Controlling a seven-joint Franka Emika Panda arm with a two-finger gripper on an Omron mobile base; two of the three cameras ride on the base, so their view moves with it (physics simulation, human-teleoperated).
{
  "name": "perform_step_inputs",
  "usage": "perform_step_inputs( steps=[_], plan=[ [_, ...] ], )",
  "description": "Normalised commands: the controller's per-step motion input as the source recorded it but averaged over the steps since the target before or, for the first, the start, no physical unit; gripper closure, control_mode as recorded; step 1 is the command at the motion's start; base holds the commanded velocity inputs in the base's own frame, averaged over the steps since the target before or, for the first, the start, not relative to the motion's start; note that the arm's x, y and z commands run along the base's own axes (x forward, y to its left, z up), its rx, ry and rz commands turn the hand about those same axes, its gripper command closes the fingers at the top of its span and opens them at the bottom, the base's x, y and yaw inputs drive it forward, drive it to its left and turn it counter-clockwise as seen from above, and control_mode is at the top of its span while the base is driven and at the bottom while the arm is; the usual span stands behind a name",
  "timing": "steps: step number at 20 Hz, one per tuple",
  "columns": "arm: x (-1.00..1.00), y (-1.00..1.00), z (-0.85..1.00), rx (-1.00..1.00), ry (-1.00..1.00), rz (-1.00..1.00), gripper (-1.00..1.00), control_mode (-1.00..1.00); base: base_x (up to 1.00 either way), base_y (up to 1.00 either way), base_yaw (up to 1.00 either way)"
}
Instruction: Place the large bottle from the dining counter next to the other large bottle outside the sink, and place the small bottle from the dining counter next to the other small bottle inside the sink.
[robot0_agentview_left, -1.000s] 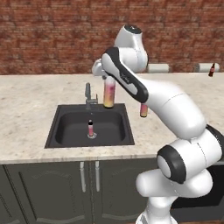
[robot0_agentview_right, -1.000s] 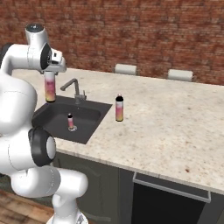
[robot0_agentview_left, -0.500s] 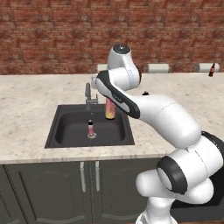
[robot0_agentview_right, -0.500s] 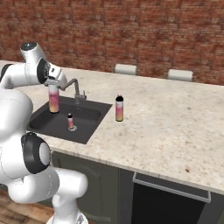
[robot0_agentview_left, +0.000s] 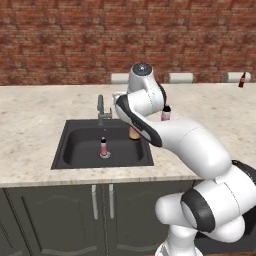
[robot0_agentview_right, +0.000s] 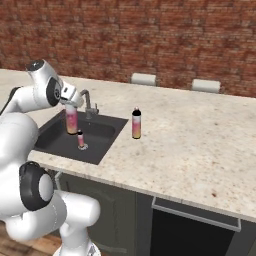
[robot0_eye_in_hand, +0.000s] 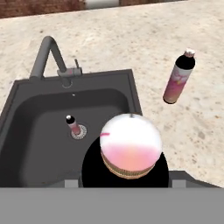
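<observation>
**Pink-to-yellow bottle carried over the sink, bound for the counter beside its pink twin**

Left base view: the tall black-capped bottle fading pink to yellow-orange (robot0_agentview_left: 134, 133) hangs over the black sink basin (robot0_agentview_left: 80, 150), mostly behind the white arm. Right base view: the gripper (robot0_agentview_right: 71, 106) clamps its cap, holding it upright above the tiny pale pink-based bottle (robot0_agentview_right: 80, 139). Hand view: the mostly pink tall bottle (robot0_eye_in_hand: 178, 77) stands on the speckled counter (robot0_eye_in_hand: 183, 127), marking the drop spot.

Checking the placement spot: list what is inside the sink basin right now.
Inside the sink, the other small bottle stands by the drain. The large bottle, held by the gripper, hangs over the basin. The basin floor beneath it is hidden in the hand view.
</observation>
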Motion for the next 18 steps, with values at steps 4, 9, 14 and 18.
perform_step_inputs(
  steps=[4, 9, 14, 18],
  plan=[
    [0.0, -0.46, -0.15, -0.04, -0.05, -0.1, 1.0, -1.0, 0.0, 0.0, 0.0],
    [0.04, -0.43, -0.14, -0.03, -0.02, -0.09, 1.0, -1.0, 0.0, 0.0, 0.0],
    [0.0, -0.47, -0.08, -0.02, -0.01, -0.09, 1.0, -1.0, 0.0, 0.0, 0.0],
    [0.0, -0.47, -0.08, -0.01, 0.0, -0.09, 1.0, -1.0, 0.0, 0.0, 0.0]
  ],
)
